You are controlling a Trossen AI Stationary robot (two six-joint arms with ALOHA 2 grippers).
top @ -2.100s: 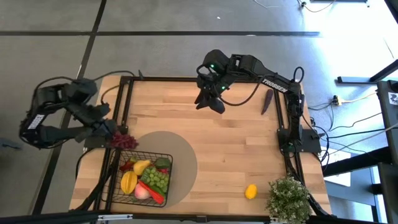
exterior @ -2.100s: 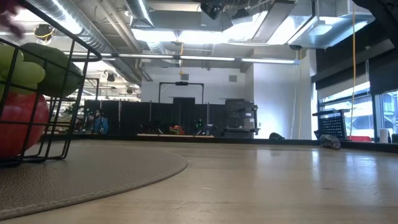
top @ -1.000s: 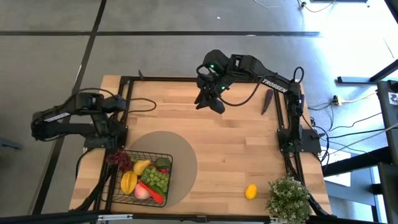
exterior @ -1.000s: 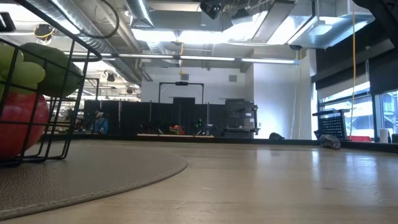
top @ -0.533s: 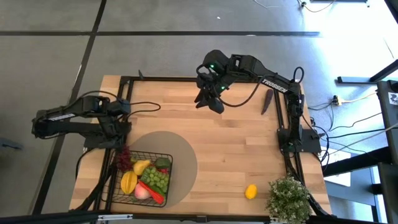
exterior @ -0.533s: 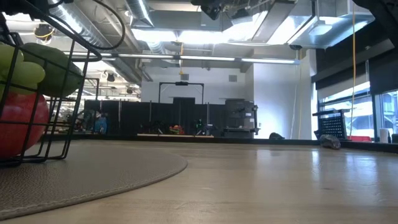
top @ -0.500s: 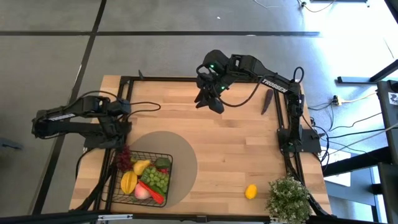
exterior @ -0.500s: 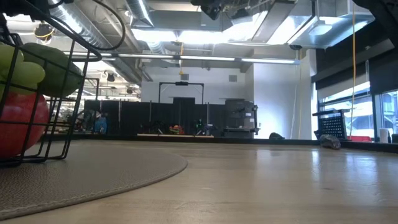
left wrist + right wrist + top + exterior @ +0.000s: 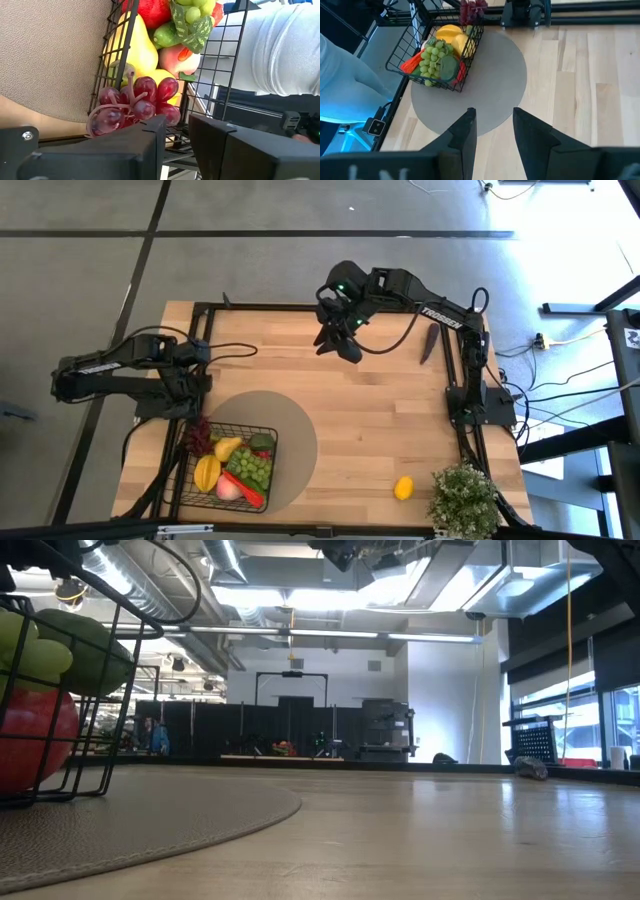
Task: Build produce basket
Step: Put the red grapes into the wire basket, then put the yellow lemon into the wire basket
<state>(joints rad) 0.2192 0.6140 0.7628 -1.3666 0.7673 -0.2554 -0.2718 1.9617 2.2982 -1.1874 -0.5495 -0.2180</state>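
Observation:
The black wire basket (image 9: 226,467) stands on the round tan mat (image 9: 295,438) near the table's left front. It holds produce: yellow fruits, green grapes, a peach and a red apple (image 9: 35,745). A bunch of purple grapes (image 9: 135,102) lies at the basket's far left corner, partly over the rim (image 9: 197,431). My left gripper (image 9: 176,126) is open just behind the bunch, slanting down (image 9: 196,410). My right gripper (image 9: 493,117) hangs open and empty high over the table's far middle (image 9: 340,340). A lemon (image 9: 403,487) and a dark eggplant (image 9: 429,343) lie on the table. My left gripper stands with its fingertips (image 9: 156,125) right beside the purple grapes' far side. Nothing lies between the two fingers. Whether a fingertip touches the bunch, I cannot tell. The bunch rests on the basket's corner wires and the fruit below it.
A bushy potted plant (image 9: 465,496) stands at the front right corner. Black frame rails (image 9: 203,330) run along the table's left, far and right edges. A person's white sleeve (image 9: 282,47) shows beside the basket, off the table's left front. Bare wood lies in the table's middle.
My left gripper has gone a little toward the table's right and down with the purple grapes. The bunch now lies at the basket's far left corner. For the last half second the arm has kept still.

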